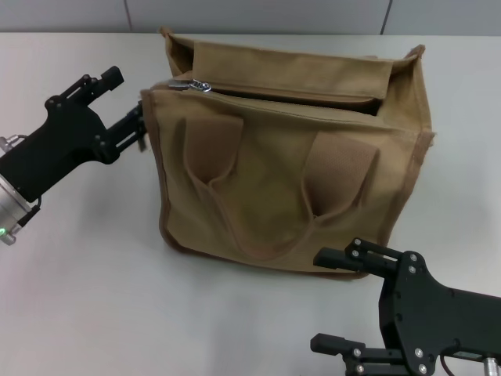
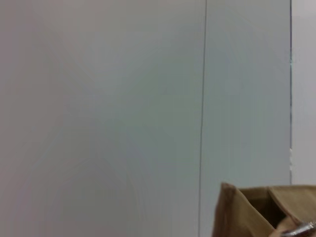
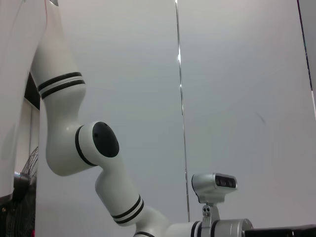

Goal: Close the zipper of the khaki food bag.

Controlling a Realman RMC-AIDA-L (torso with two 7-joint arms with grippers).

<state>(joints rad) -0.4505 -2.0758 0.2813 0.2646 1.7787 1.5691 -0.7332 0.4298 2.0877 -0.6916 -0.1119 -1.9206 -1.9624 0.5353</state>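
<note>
Left gripper (image 1: pixel 138 129): matte black angular housing on a silver cylindrical wrist collar (image 1: pixel 14 205) bearing a small green light. Right gripper (image 1: pixel 338 301): matte black body with silver screw heads. White jointed arm (image 3: pixel 81 148): rounded segments, paired black bands, black circular joint cap (image 3: pixel 105 139).

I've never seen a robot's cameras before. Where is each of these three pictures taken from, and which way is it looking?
Head view: from the robot's head, down at the khaki bag on the table; left tool beside the bag, right tool open near its front.
Left wrist view: faces a wall; a bag corner and zipper pull show.
Right wrist view: faces the wall and the left arm.
Shared: head and left wrist views both show the zipper pull.
</note>
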